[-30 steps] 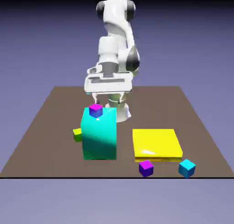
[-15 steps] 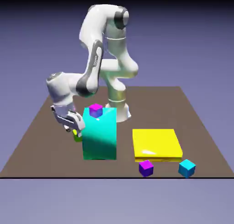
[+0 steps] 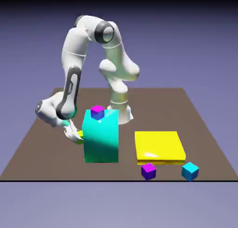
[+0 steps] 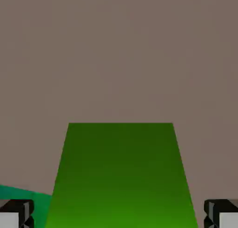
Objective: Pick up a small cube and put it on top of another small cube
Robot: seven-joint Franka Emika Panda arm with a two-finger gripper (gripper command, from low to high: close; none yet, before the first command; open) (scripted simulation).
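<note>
The yellow-green cube is being framed squarely between the gripper fingertips, its far edge lying level; no long axis is shown. The jaws are being held wide, gripping nothing. The cube is lying on the table just beside the teal block, with bare table being shown beyond it. The purple cube is sitting well apart, near the front edge.
</note>
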